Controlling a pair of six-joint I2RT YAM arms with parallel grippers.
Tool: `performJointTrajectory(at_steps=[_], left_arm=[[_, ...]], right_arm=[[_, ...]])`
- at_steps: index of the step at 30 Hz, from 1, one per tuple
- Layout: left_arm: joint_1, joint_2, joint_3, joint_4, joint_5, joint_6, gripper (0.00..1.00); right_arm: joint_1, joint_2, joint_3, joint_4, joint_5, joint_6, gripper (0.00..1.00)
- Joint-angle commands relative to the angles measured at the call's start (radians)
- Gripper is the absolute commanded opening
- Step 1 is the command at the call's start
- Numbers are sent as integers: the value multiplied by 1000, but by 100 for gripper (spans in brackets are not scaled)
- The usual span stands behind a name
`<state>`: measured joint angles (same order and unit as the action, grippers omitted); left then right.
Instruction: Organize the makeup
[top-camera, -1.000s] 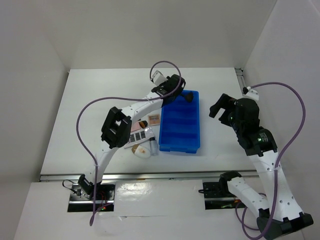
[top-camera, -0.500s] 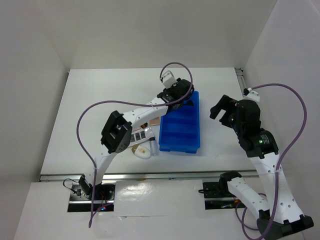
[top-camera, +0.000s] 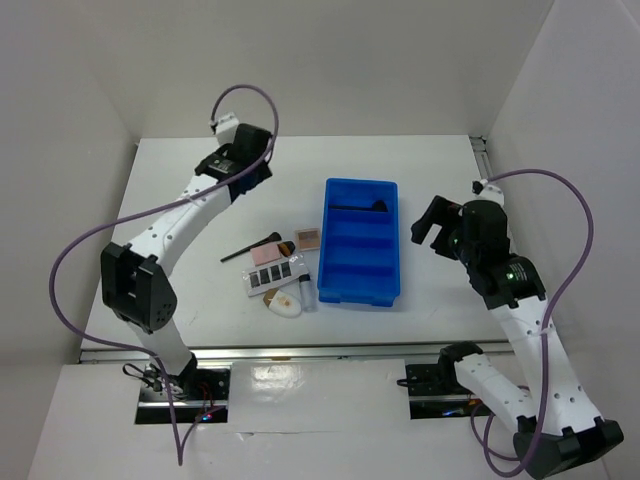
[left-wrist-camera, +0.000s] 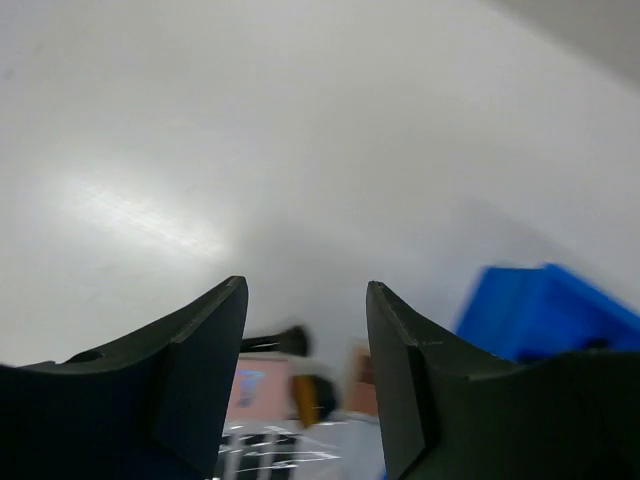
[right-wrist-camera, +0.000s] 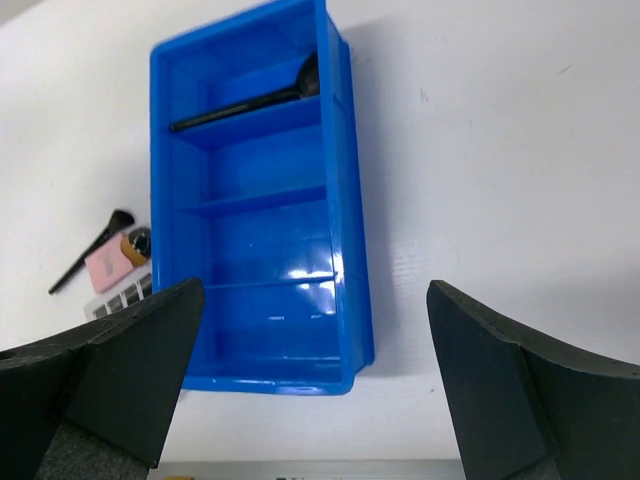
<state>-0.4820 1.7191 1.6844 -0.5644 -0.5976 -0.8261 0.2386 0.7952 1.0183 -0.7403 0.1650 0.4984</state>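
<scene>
Picking the slim black brush (top-camera: 250, 247) off the desk (top-camera: 420, 160), left of the blue tray (top-camera: 358, 295), goes best if the left tool (left-wrist-camera: 305, 288), jaws apart and empty, lowers squarely across its handle, clear of the pink compact (top-camera: 265, 254) just beside it.

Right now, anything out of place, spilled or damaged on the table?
Nothing spilled or damaged. One black brush lies in the far compartment of the blue tray. The rest sits in a loose cluster left of it: slim brush, pink compact, brown compact, palette strip, oval, tube.
</scene>
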Motion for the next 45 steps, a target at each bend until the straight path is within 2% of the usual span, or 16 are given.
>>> performJointTrajectory(at_steps=[1,2,6,11,14,19,28,33,37,40,42,45], left_arm=[[51,21,-130,-245,124,76,64],[51,20,-167,-246,111,76,66],[146,-16,-381,-178,296,-11,68],[235,-27,-499,-108,367,-174,70],[256,-27,-488,-107,355,-269,70],[278,79,-428,-150,386,-401,71],[266,181,-359,-233,375,-561,70],[256,226,-322,-244,357,-611,62],[256,269,-273,-255,335,-630,52],[256,306,-224,-265,317,-639,40],[256,330,-194,-279,317,-639,26],[256,379,-132,-313,317,-648,10]], right_arm=[[1,28,-20,79,-74,5,100],[1,44,-20,79,-85,5,100],[1,78,-20,88,-120,5,100],[1,96,-11,88,-131,5,100],[1,105,-1,88,-153,5,100],[1,105,-1,88,-171,5,100],[1,114,-1,79,-171,5,100],[1,114,-11,79,-171,5,100],[1,114,-11,79,-171,5,100],[1,114,-11,79,-171,5,100],[1,114,-11,79,-162,5,100],[1,114,-11,79,-162,5,100]])
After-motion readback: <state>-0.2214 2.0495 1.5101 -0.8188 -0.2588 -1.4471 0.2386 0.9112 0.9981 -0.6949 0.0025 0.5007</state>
